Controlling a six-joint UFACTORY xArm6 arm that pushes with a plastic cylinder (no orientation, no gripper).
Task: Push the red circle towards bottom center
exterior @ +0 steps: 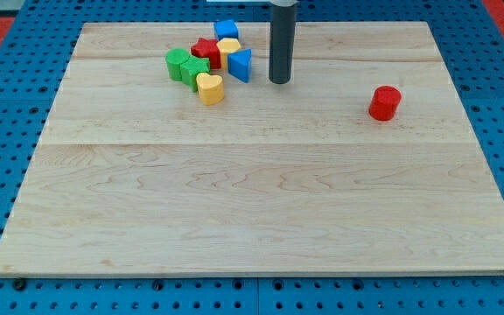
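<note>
The red circle (384,102) stands alone on the wooden board (261,201) at the view's upper right. My tip (279,81) rests on the board near the top centre, well to the left of the red circle and slightly higher in the view. The tip is just right of a cluster of blocks and touches none of them.
The cluster at the view's top left of centre holds a blue cube (227,30), a red star (206,50), a yellow block (228,48), a blue triangle (241,64), two green blocks (178,62) (195,72) and a yellow heart (210,87). A blue pegboard (7,131) surrounds the board.
</note>
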